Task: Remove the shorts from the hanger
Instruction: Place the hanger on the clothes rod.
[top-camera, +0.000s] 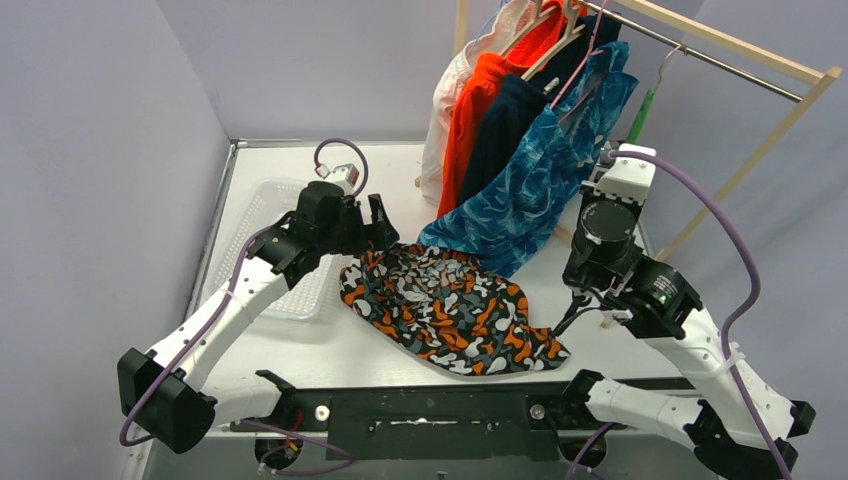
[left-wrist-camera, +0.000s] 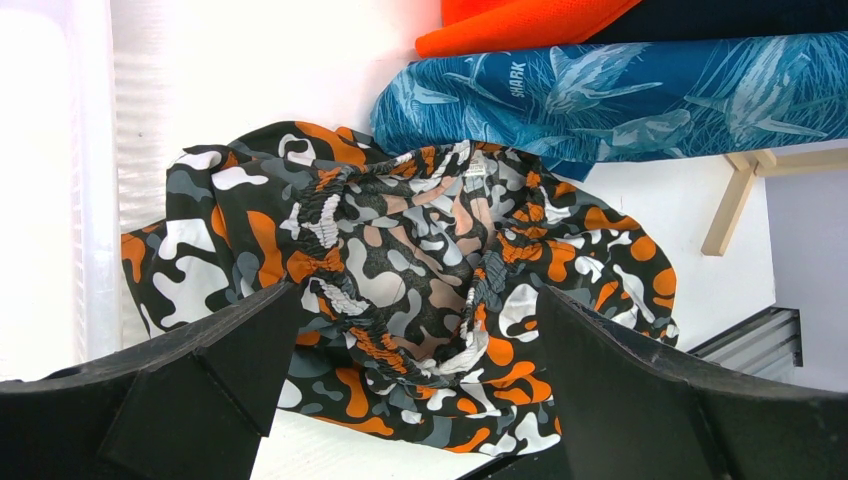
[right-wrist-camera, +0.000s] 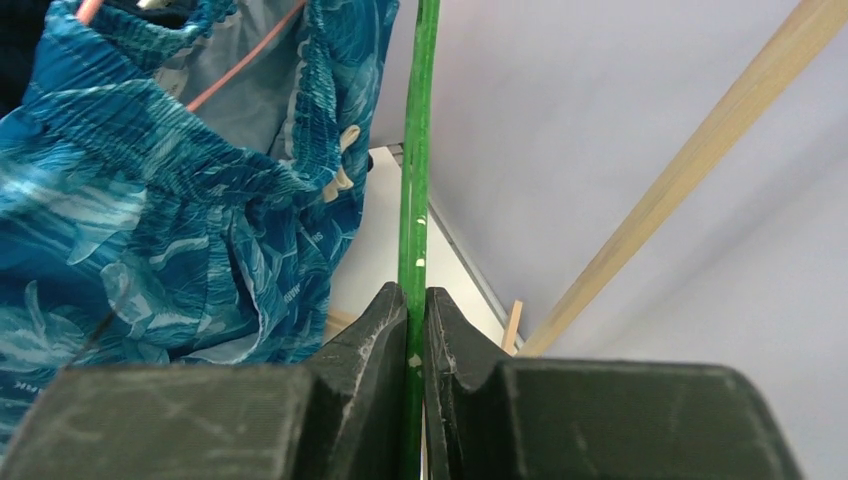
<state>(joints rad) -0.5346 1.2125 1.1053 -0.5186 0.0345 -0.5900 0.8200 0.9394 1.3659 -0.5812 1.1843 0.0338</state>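
Camouflage shorts off the hanger, lying on the table; empty green hanger pinched by the right arm.

Camouflage shorts (top-camera: 450, 310) lie crumpled at lower centre of the top view, waistband up, touching the hem of the teal shorts (top-camera: 540, 190), which hang on the rack (top-camera: 720, 55) at upper right. Left gripper (top-camera: 378, 222) hovers over the waistband, jaws spread wide, holding nothing. Right gripper (right-wrist-camera: 415, 295) is pressed together on the green hanger (right-wrist-camera: 418, 150). Judgement: release step for this pair looks complete. Next move probably calls for letting go of the hanger, then tackling the teal pair.
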